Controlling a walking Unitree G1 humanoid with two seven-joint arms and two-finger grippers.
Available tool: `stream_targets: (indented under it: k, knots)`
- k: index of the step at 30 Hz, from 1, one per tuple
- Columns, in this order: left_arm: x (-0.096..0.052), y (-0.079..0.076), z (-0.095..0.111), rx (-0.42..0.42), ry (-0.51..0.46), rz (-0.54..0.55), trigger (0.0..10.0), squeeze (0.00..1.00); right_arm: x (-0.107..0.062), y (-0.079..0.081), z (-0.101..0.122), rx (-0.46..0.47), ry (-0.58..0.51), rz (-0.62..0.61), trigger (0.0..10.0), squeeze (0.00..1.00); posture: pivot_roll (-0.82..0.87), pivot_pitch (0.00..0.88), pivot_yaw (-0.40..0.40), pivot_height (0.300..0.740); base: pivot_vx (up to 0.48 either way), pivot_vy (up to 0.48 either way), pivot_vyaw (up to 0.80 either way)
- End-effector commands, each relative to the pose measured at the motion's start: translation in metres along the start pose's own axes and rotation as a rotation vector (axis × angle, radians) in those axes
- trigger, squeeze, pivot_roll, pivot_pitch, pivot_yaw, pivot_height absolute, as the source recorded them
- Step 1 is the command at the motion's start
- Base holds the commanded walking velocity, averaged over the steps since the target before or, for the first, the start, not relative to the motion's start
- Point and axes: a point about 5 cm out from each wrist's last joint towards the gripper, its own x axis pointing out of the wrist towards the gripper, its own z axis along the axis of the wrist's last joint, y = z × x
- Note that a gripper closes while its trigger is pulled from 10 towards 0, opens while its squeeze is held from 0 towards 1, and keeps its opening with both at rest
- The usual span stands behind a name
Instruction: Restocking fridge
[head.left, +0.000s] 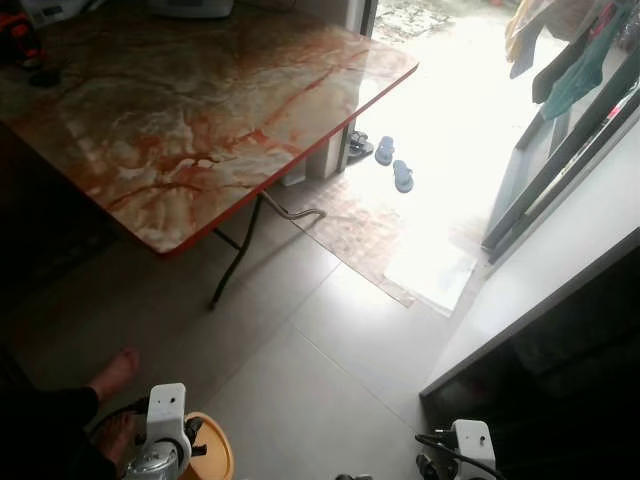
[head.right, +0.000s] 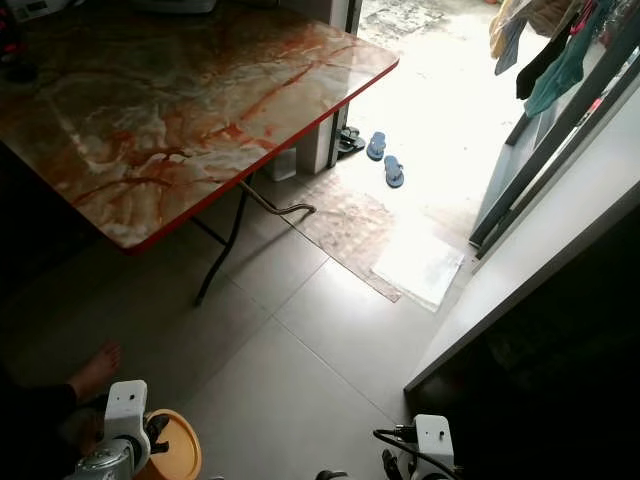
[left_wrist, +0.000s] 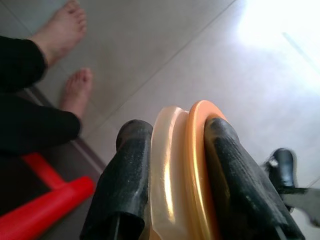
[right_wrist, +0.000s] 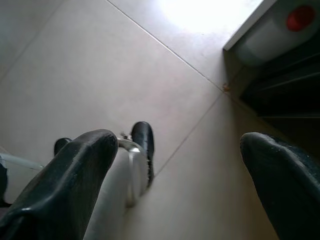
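My left gripper is shut on the rim of a round orange and cream dish, held edge-on between the two black fingers. In the eye views the dish sits low at the left beside my left wrist. My right gripper hangs open over the tiled floor with nothing between its fingers. Past it, a white jug with a red cap stands in a dark shelved opening on my right.
A marble-patterned folding table with a red edge fills the upper left. A person's bare feet stand close at my left, near a red bar. Blue sandals and a clothes rack lie by the bright doorway.
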Motion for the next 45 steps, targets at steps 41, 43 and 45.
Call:
stream_targets:
  k: [41,43,45]
  knots:
    - [-0.0036,-0.0059,-0.0207,-0.020,0.070,-0.034,10.0,0.00,-0.0017,-0.0045,-0.0074,-0.008,0.042,-0.025,10.0,0.00,0.03,0.190,-0.036,0.740,0.000,0.046,-0.70]
    - [-0.0037,-0.0056,-0.0209,-0.019,0.070,-0.033,10.0,0.00,-0.0016,-0.0044,-0.0074,-0.008,0.042,-0.024,10.0,0.00,0.04,0.190,-0.036,0.740,0.141,0.000,-0.80]
    - [-0.0038,-0.0048,-0.0213,-0.015,0.072,-0.029,10.0,0.00,-0.0016,-0.0042,-0.0073,-0.008,0.041,-0.024,10.0,0.00,0.04,0.190,-0.034,0.740,0.338,0.000,-0.80]
